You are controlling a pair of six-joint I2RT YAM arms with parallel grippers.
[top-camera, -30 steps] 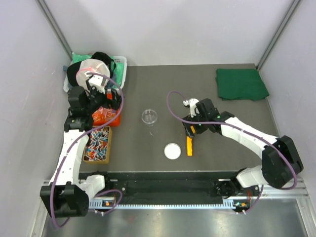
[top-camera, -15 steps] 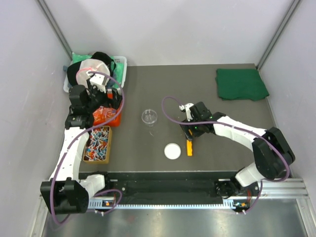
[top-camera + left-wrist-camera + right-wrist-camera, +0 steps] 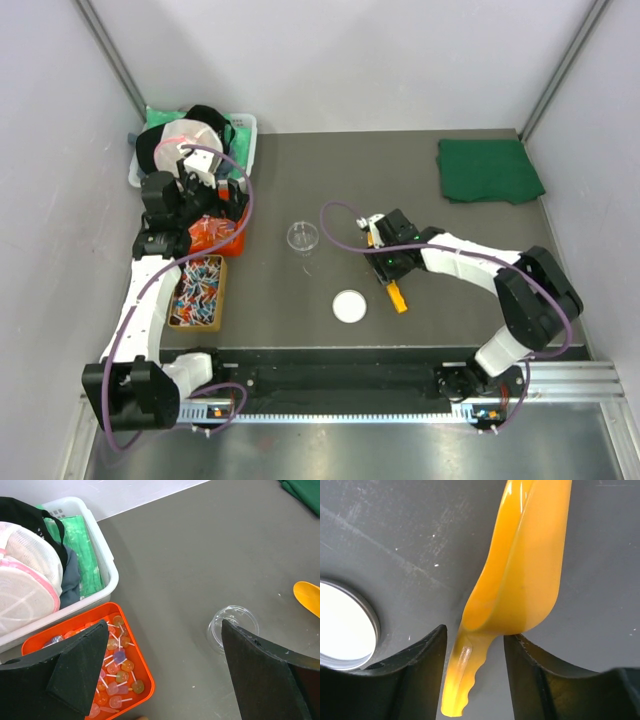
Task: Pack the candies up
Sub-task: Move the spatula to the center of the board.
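The candies (image 3: 197, 291) are small red, blue and white wrapped sweets filling a wooden box at the left. The orange scoop (image 3: 397, 295) lies on the dark table. In the right wrist view its handle (image 3: 465, 675) sits between the jaws. My right gripper (image 3: 475, 632) is open and straddles the handle, and its right finger touches the scoop's bowl. It is low over the table in the top view (image 3: 390, 266). My left gripper (image 3: 162, 630) is open and empty. It hovers over the orange tray (image 3: 142, 677) of lollipops, above the candy box (image 3: 218, 212).
A clear round cup (image 3: 303, 237) stands mid-table and also shows in the left wrist view (image 3: 232, 627). A white lid (image 3: 350, 306) lies left of the scoop. A white basket (image 3: 107, 575) of cloths sits at the back left. A green cloth (image 3: 487, 170) lies at the back right.
My right gripper has moved left and lower onto the scoop. The scoop has turned, its handle end swinging to the right. The left arm has barely moved.
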